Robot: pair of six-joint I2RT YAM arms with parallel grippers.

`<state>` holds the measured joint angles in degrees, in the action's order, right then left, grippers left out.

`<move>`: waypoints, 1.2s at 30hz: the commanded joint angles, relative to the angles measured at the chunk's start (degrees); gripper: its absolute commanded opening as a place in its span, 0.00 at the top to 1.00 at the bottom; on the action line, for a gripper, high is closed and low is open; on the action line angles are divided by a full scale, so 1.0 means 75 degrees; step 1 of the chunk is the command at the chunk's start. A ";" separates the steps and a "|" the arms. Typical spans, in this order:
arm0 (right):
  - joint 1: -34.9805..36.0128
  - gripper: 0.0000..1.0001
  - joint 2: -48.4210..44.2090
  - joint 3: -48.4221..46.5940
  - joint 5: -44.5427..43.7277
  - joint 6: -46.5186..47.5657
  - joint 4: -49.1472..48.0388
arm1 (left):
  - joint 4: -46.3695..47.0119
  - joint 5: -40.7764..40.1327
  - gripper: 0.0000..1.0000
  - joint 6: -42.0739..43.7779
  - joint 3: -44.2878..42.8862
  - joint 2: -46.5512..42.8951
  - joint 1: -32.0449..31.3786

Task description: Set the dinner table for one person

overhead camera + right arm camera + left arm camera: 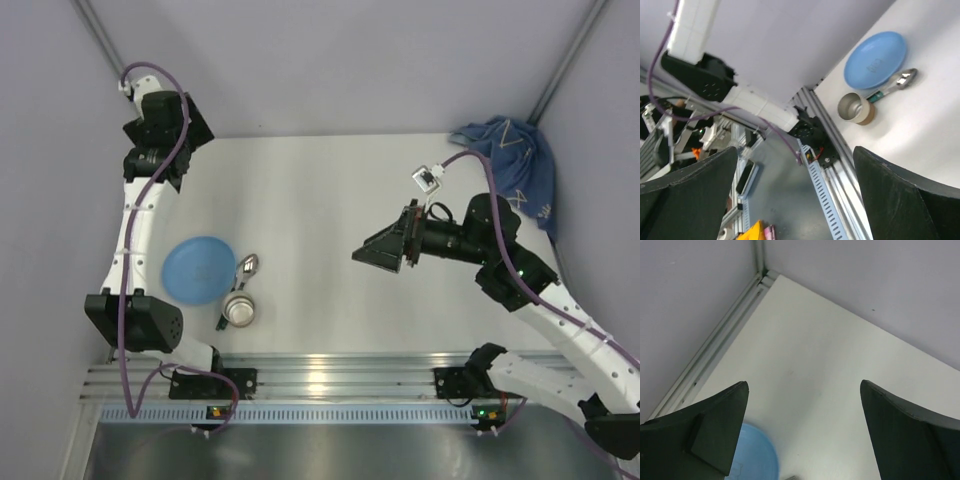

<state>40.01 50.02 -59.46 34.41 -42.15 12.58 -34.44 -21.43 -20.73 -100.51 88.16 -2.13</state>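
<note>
The dinner table [330, 200] is a white matte top. A blue plate [197, 270] lies near its front left. A metal spoon [247, 266] lies just right of the plate, and a small metal cup [240, 311] stands by the spoon's handle. My left gripper [170, 135] is open and empty, raised over the far left corner; its wrist view shows the plate's edge [757, 460] below the open gripper [803, 385]. My right gripper [372, 252] is open and empty above mid-table. Its wrist view [795, 150] shows the plate [875, 60], spoon [900, 80] and cup [855, 107].
A crumpled dark blue cloth [512, 165] lies at the table's far right corner. Aluminium rails [330, 380] run along the near edge with both arm bases. Grey walls close in the back and sides.
</note>
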 commanded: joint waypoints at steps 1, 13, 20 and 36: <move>-0.0516 0.00 0.0337 -0.0274 -0.0767 0.0063 0.0313 | -0.0998 -0.0831 0.01 -0.0648 0.0171 -0.0224 0.0225; -0.4793 0.00 0.5609 -0.4585 -0.1364 0.0501 0.2212 | 0.0878 0.2810 0.01 -0.1103 0.1672 0.0045 0.0202; -0.6353 0.00 0.8898 -0.8274 -0.4406 0.0920 0.4999 | 0.0982 0.3502 0.02 -0.0927 0.1916 0.0655 -0.0500; -0.6682 0.00 1.2314 -1.1196 -0.6908 0.1073 0.5309 | 0.1076 0.3936 0.06 -0.0892 0.1941 0.1710 -0.1345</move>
<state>-9.91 140.31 -139.13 -12.47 -35.46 52.62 -29.54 8.16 -27.14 -86.02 100.86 -12.16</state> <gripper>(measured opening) 0.996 0.939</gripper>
